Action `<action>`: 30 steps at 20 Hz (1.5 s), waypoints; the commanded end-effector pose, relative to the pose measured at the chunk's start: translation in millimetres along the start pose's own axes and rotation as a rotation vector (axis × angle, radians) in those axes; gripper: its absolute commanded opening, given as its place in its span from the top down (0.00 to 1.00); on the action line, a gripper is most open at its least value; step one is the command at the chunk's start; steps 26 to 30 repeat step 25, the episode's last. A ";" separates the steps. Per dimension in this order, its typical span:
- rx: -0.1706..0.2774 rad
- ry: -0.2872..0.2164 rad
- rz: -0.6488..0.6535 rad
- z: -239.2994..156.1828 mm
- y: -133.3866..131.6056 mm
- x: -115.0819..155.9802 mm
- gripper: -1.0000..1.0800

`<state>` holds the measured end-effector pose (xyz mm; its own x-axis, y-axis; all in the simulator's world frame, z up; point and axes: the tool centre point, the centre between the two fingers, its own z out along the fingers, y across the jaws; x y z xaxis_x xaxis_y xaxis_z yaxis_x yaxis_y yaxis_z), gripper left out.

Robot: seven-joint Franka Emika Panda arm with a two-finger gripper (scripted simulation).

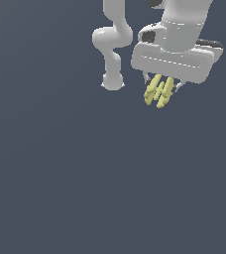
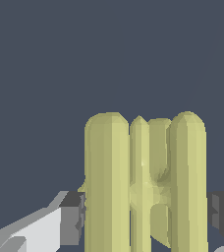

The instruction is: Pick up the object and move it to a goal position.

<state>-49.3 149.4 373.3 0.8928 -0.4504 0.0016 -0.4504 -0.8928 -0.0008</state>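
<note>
Object clamped between fingers, hand

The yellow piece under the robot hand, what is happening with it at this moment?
A single robot arm is holding the small pale-yellow ridged piece in its gripper. In the wrist view the two fingers press against the outer bars of the piece, one on each side. In the exterior view the piece hangs below the hand and points downward. No goal marker appears in either view, so how far it has to go cannot be told.
</note>
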 end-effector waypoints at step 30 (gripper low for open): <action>-0.001 -0.001 0.000 -139.2 15.4 -54.6 1.00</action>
